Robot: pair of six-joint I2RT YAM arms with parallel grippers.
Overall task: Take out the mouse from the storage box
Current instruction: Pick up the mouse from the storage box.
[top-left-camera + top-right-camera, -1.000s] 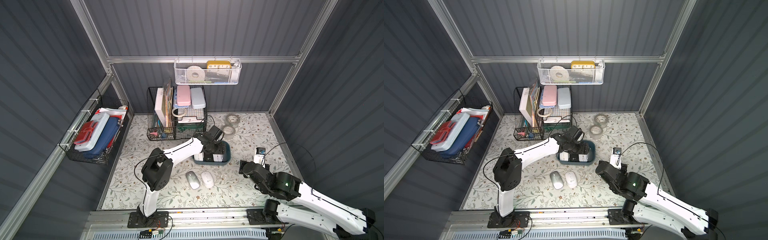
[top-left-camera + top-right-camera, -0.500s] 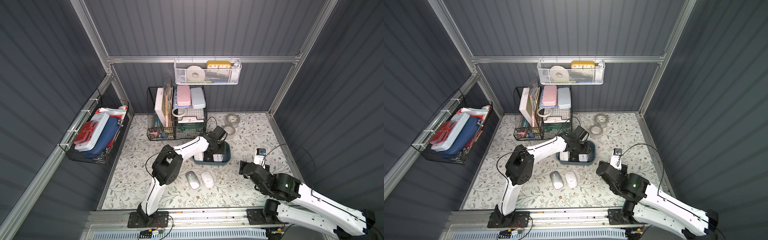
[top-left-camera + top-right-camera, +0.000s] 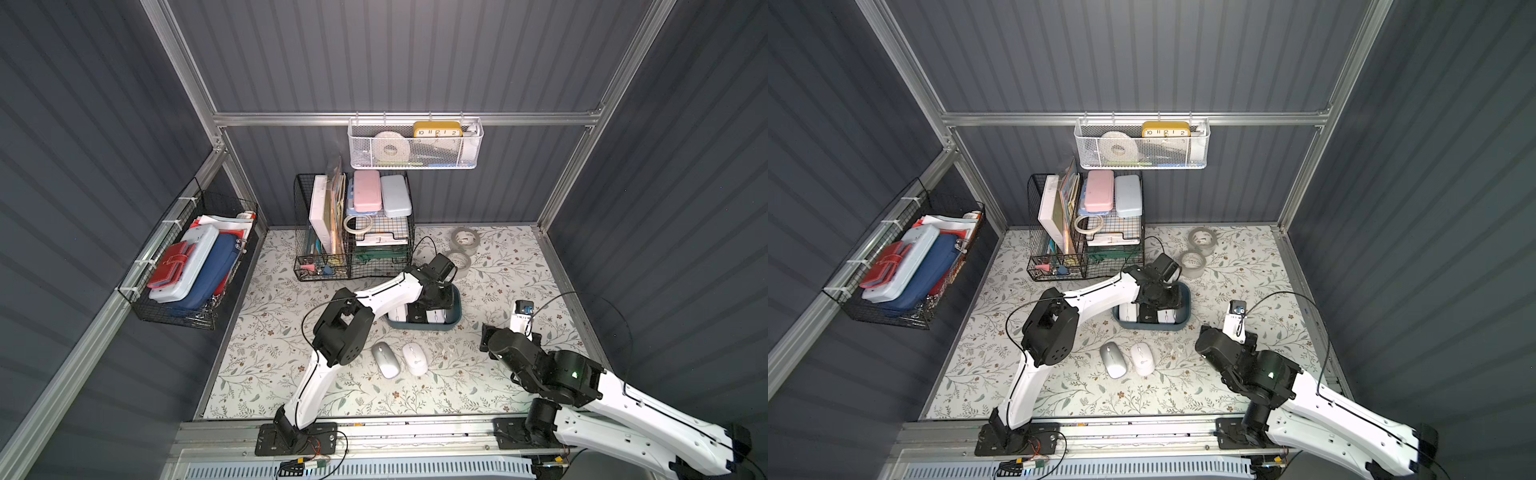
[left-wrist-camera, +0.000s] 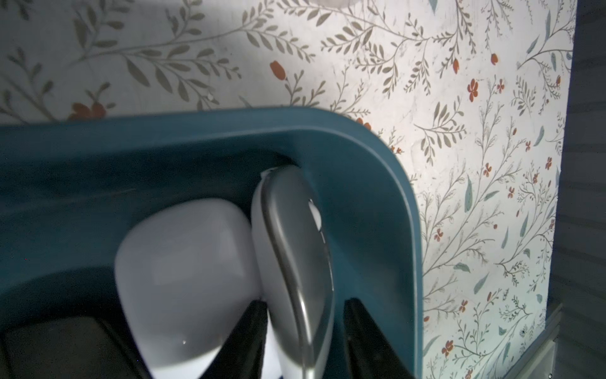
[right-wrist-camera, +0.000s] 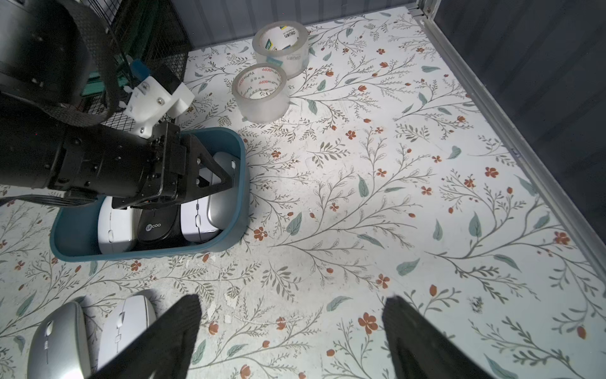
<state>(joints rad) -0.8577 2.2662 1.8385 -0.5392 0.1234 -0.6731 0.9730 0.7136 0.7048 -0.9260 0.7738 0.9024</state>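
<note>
Since the silver mouse stands on edge against the storage box wall, left fingers straddle it, pinch unclear, while right fingers hang spread, idle.

Left gripper down inside the storage box, tip hidden by its own wrist. Silver mouse and white mouse side by side on the desk, 7 o'clock of the box. Tape rolls at 1 o'clock. Right gripper at 4 o'clock, apart.
</note>
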